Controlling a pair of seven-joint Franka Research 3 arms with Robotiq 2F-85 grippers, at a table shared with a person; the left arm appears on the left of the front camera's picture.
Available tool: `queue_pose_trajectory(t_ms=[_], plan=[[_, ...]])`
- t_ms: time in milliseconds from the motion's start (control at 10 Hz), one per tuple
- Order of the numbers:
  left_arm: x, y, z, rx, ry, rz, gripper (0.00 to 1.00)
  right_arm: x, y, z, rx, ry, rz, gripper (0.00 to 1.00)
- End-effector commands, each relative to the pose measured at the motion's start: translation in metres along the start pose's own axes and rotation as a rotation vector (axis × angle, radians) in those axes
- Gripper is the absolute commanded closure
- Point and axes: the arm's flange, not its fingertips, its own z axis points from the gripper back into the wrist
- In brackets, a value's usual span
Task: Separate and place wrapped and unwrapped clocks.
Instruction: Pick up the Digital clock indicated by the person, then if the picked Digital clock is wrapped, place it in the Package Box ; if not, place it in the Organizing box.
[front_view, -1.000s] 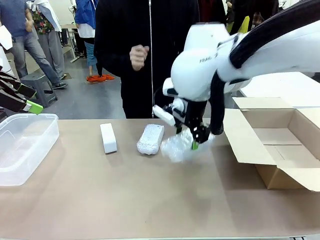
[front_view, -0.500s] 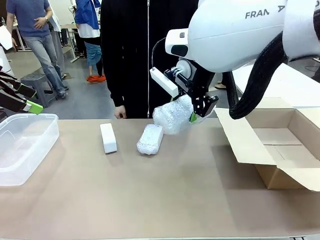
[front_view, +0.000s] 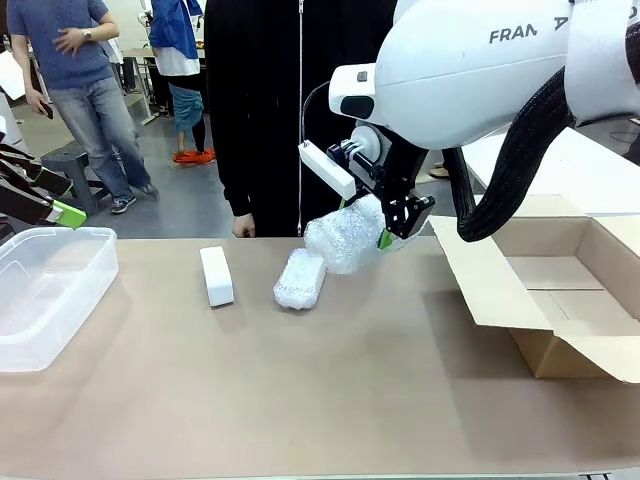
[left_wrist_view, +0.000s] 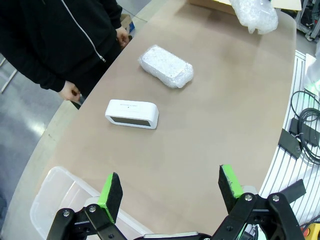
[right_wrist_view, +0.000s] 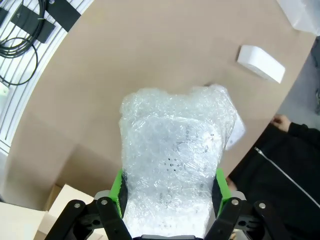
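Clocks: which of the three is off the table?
The bubble-wrapped clock clamped in the right gripper; the other wrapped clock and the bare white clock lie on the table.

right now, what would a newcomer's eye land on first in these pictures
The right gripper holds a bubble-wrapped bundle in the air above the table, just left of the open cardboard box. Below and to its left, a second wrapped bundle and a bare white clock lie apart on the table, in front of a person in a black jacket.
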Motion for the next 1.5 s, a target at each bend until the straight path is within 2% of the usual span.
queue_pose_trajectory(t_ms=[0,900,1000,1100,1200,1300,1400], plan=[[-0.001,0.001,-0.001,-0.014,-0.009,-0.002,0.0,-0.001,-0.003,0.003,0.005,0.011,-0.004,0.4],[-0.001,0.001,-0.001,-0.014,-0.009,-0.002,0.0,-0.001,-0.003,0.003,0.005,0.011,-0.004,0.4],[-0.001,0.001,-0.001,-0.014,-0.009,-0.002,0.0,-0.002,0.0,0.001,0.0,0.001,-0.003,0.21],[-0.001,0.001,-0.001,-0.014,-0.009,-0.002,0.0,-0.02,0.005,0.031,-0.096,0.058,-0.244,0.21],[-0.001,0.001,-0.001,-0.014,-0.009,-0.002,0.0,-0.045,0.011,0.059,-0.139,0.077,-0.457,0.21],[-0.001,0.001,-0.001,-0.014,-0.009,-0.002,0.0,-0.073,0.02,0.077,-0.195,0.097,-0.615,0.21],[-0.001,0.001,-0.001,-0.014,-0.009,-0.002,0.0,-0.105,0.029,0.086,-0.243,0.073,-0.759,0.21]])
